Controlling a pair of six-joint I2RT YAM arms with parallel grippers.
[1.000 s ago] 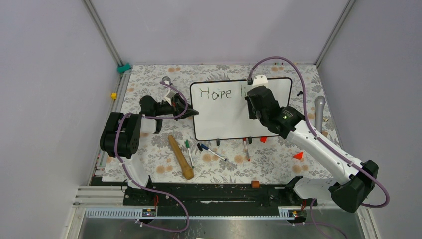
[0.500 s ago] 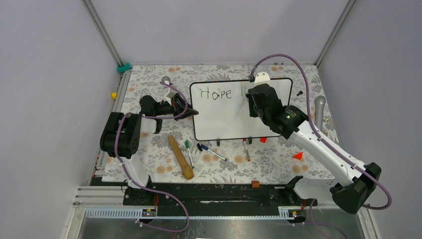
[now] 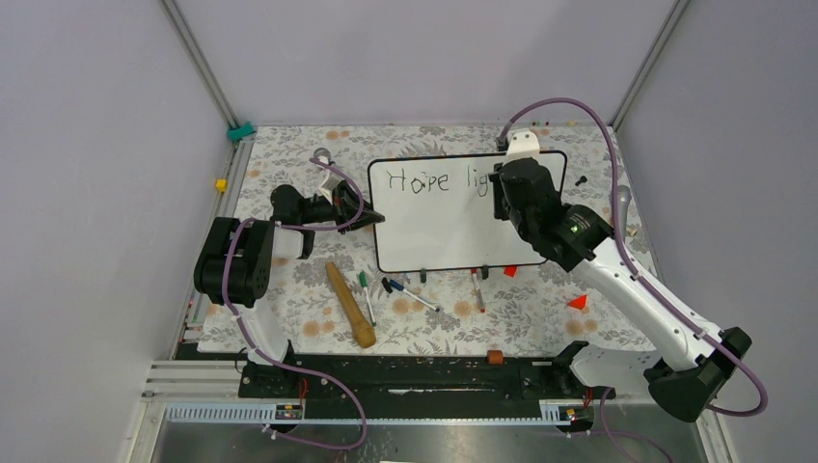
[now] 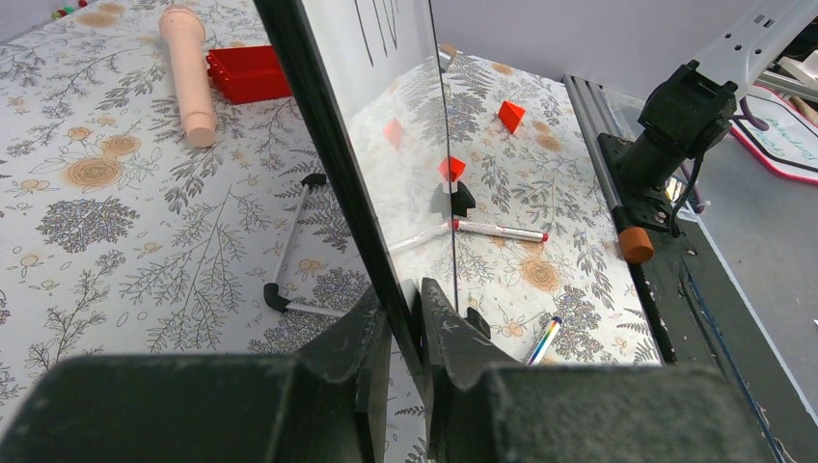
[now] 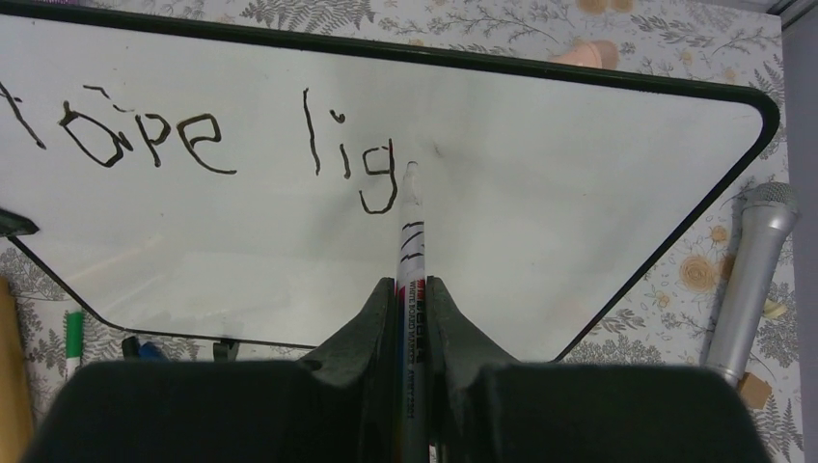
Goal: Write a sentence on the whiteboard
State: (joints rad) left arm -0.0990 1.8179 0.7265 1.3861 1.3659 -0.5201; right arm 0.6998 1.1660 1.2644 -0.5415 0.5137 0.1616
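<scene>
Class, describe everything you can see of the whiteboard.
The whiteboard is a glossy white rectangle with a thin black frame, rounded corners and small black feet at its near edge. It stands propped at a tilt on the floral table cover, a wire stand behind it. "Hope lig" is written along the top. The left jaws are shut on its left edge; the marker in the right jaws meets the surface just after the "g".

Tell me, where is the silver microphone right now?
In the top view, the silver microphone lies just past the right edge of the whiteboard, on the robot's right side; the right wrist view shows it there too.
</scene>
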